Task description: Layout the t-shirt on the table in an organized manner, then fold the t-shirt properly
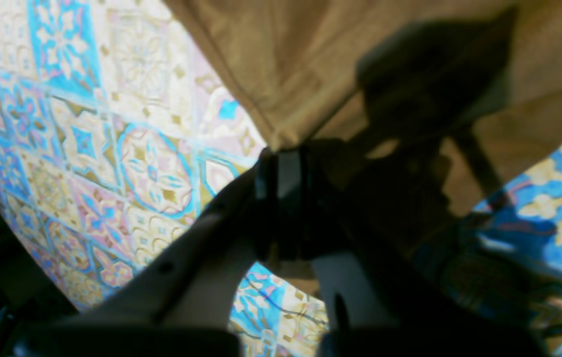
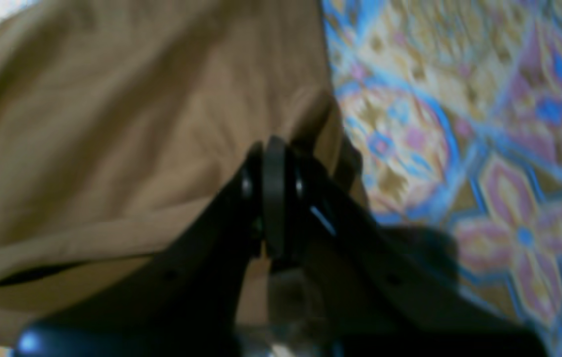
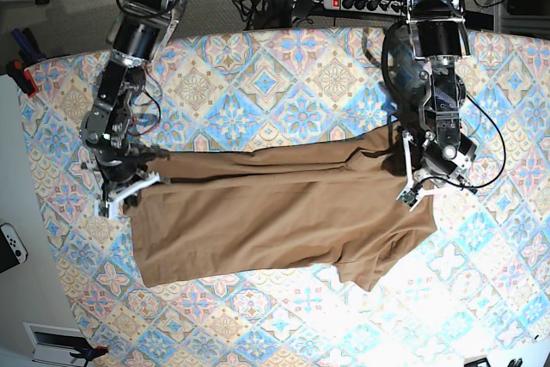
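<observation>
table (image 3: 284,58) — patterned cloth | t-shirt (image 3: 284,212) tan, stretched | left tool (image 3: 411,185), right tool (image 3: 129,182) clenched on its edges

left hand (image 1: 286,163) clamped, right hand (image 2: 273,158) seemingly clamped

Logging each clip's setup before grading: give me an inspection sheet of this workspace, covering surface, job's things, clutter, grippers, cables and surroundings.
Surface: table covered in blue, pink and cream floral tile-pattern cloth, brightly lit near the front edge.
Job's things: plain tan-brown short-sleeved t-shirt, stretched sideways between the arms, lower part draped on the cloth, one sleeve pointing toward the front edge.
Clutter: nothing seen on the cloth besides the shirt.
Grippers: left gripper shut on the shirt's edge; right gripper shut on the opposite edge.
Cables: black cables loop beside the left arm; power strip and wire tangle behind the table.
Surroundings: white game controller off the table's side; red-handled clamp at a far corner.
</observation>
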`<state>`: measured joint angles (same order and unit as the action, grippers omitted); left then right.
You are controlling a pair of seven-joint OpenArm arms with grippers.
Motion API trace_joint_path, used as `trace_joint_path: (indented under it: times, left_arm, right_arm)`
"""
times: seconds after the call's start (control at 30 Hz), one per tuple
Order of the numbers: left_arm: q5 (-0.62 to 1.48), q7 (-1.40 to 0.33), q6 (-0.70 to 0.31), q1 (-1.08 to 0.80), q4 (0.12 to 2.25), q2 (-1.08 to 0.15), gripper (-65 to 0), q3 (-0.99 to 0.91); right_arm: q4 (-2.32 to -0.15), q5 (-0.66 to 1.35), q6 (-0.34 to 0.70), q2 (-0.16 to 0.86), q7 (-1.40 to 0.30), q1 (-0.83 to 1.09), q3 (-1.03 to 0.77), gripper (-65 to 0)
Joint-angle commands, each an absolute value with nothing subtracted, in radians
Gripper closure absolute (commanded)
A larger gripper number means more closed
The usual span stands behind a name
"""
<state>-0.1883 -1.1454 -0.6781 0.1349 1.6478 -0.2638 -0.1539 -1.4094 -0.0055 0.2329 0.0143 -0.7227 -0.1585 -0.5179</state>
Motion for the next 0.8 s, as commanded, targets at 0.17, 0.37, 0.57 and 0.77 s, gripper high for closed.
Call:
trace_joint_path:
  times: [0.17, 0.37, 0.57, 0.77]
  left_arm:
    - [-0.197, -1.067, -0.674, 0.174, 1.601, -0.274, 0.0, -0.154]
    - [-0.197, -1.032, -0.674, 0.185, 1.589, -0.275, 0.0, -0.16]
    - [-0.197, -0.972, -0.673, 0.185, 1.57, -0.274, 0.0, -0.156]
    - [-0.197, -0.869, -0.664, 0.197, 1.46, -0.274, 0.0, -0.163]
  right_arm:
    - [-1.322, 0.001, 0.234, 0.024, -0.704, -0.177, -0.518, 0.0]
    - [-1.311, 0.001, 0.234, 0.025, -0.656, -0.177, -0.518, 0.0]
    - [-1.31, 0.001, 0.234, 0.025, -0.653, -0.177, -0.518, 0.0]
    - [-1.31, 0.001, 0.234, 0.025, -0.651, -0.177, -0.518, 0.0]
